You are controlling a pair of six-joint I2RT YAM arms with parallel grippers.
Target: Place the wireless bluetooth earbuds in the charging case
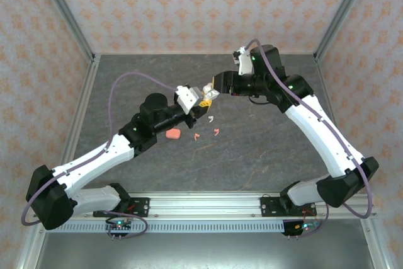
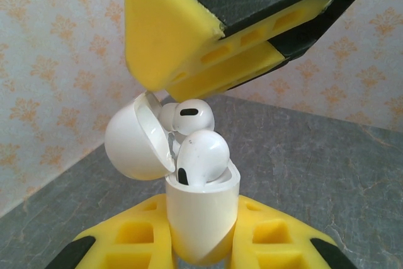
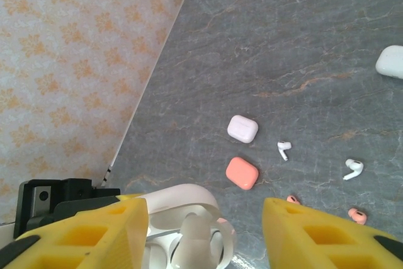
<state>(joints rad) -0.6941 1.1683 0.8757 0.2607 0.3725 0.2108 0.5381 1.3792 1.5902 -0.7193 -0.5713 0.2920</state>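
Earbuds (image 2: 201,159) number six here, four white and two salmon-red; cases (image 3: 242,173) number four. At the left, the left pincer (image 2: 201,247) is closed on the white charging case (image 2: 201,218), which stands upright between its yellow fingers (image 2: 123,240), the lid (image 2: 135,140) open to the left. Two white earbuds (image 2: 187,116) sit in this case, one in front and one behind, their heads above the rim. Just above them hangs one yellow finger (image 2: 182,36) of the right pincer (image 3: 204,234); whether it touches them I cannot tell. From the right wrist camera the right pincer is open, its jaws standing apart, and the held case with its two earbuds lies below in the gap between them.

On the table (image 3: 283,48), from left to right in that view, lie a pale case (image 3: 242,128) and a salmon case (image 3: 242,173) just beside each other, a first loose white earbud (image 3: 284,149), a first salmon-red earbud (image 3: 293,200), a second loose white earbud (image 3: 353,169), a second salmon-red earbud (image 3: 357,215), and a white closed case (image 3: 391,61) at the right edge, well apart. In the top view these loose earbuds lie near the two pincers, on the side toward the arm bases.
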